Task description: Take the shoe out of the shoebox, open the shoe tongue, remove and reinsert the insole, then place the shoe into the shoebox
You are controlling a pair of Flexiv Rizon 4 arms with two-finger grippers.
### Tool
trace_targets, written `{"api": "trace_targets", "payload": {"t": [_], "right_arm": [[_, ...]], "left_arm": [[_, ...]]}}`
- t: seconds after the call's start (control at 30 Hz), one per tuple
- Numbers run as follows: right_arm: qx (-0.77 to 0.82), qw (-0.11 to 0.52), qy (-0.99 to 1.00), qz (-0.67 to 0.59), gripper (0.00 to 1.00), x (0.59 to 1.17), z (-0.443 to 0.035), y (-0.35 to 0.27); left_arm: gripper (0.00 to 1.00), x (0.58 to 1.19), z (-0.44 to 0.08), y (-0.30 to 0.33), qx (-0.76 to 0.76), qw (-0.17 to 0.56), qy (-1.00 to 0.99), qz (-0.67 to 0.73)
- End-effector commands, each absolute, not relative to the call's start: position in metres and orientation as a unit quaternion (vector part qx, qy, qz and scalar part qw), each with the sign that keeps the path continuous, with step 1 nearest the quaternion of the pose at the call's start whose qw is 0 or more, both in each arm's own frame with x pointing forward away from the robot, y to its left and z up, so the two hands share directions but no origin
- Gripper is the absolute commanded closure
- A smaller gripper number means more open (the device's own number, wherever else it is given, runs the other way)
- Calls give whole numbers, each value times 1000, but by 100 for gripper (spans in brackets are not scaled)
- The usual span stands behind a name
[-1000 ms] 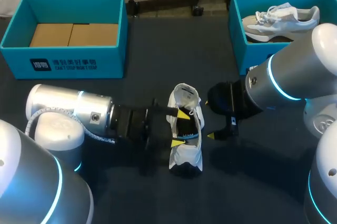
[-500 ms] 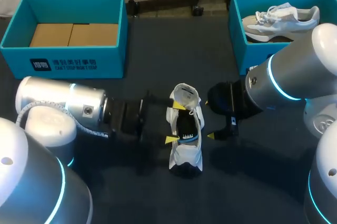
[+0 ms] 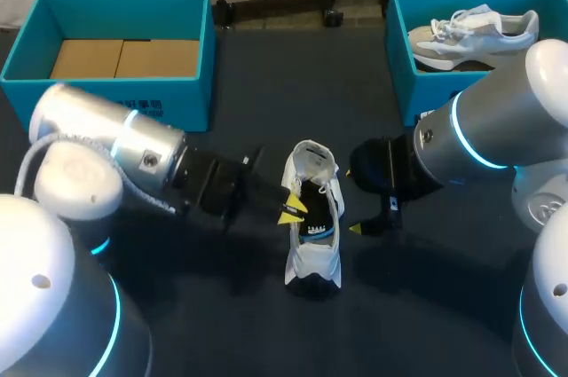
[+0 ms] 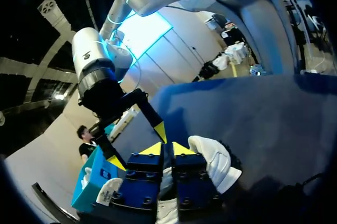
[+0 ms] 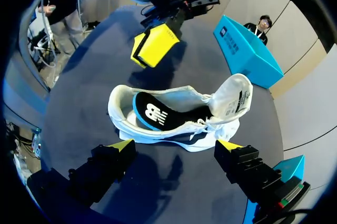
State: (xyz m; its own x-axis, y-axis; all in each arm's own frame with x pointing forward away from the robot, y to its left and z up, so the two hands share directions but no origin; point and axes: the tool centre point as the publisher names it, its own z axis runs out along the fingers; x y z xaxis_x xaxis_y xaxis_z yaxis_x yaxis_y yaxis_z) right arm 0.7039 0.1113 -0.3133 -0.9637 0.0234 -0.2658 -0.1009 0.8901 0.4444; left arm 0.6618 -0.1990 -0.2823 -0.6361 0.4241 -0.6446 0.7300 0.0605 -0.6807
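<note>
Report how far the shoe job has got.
Done: shoe lies out on the table, tongue folded open. In hand: insole sits inside, removal unverifiable; left claw shut, empty, beside it; right claw open. Left: returning the shoe to the shoebox.

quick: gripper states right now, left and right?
Left gripper: shut, holding nothing.
Right gripper: open, empty, the shoe just ahead of it.
</note>
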Motion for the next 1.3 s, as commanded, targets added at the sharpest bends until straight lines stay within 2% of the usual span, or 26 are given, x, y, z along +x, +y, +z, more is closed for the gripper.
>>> {"api": "trace_targets", "payload": {"t": [0.03,0.5,1.3], "right_arm": [[-18,135,963,232,0,702,-311,109],[-8,145,970,193,0,705,-264,67],[-23,106,976,188,0,701,-183,7]], "left_arm": [[100,667,-266,-196,445,75,729,-515],[100,661,-260,-193,534,-18,732,-423],[100,659,-256,-193,531,-18,733,-425]]}}
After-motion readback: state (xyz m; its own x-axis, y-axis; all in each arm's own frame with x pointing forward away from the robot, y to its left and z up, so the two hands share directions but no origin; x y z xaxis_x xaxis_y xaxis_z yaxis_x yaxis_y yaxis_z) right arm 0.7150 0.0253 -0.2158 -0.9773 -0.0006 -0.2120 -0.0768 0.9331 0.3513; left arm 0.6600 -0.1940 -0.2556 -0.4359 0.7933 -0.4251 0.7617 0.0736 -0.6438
